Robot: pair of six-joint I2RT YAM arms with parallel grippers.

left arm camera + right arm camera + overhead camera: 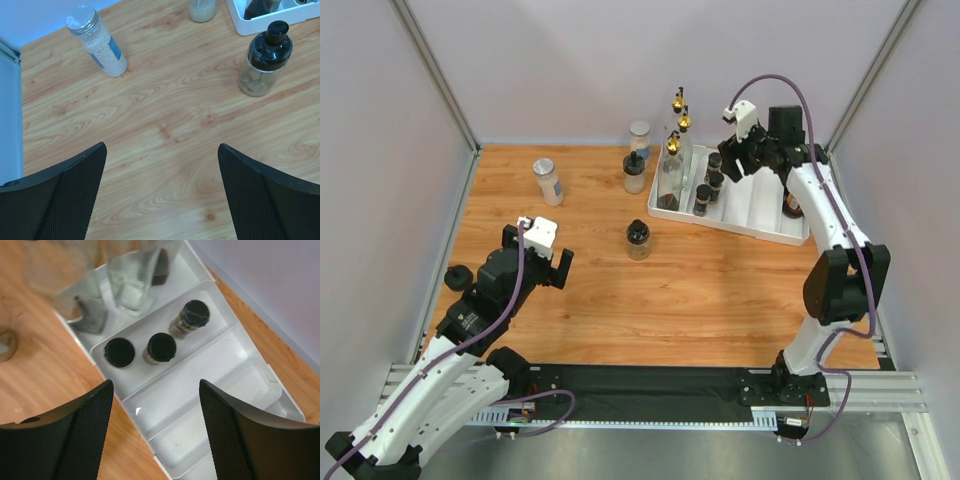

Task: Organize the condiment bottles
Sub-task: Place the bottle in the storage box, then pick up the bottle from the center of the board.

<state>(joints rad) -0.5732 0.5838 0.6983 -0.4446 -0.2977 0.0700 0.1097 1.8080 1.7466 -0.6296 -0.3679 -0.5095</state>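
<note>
The white tray (760, 218) sits at the back right. Three small black-capped spice jars (161, 347) stand in a row in its second compartment. My right gripper (156, 390) hovers open above the tray's empty lanes with nothing between its fingers; from the top view it (740, 160) is over the jars' far end. Tall gold-spouted bottles (672, 168) stand at the tray's left end. My left gripper (162, 150) is open over bare wood, well short of a silver-lidded jar (97, 41) and a black-capped jar (262, 60).
More jars stand loose on the table: a silver-lidded one (639, 138) at the back and a black-capped one (634, 172) left of the tray. A dark jar (790, 205) shows partly behind the right arm. Grey walls close the table on three sides.
</note>
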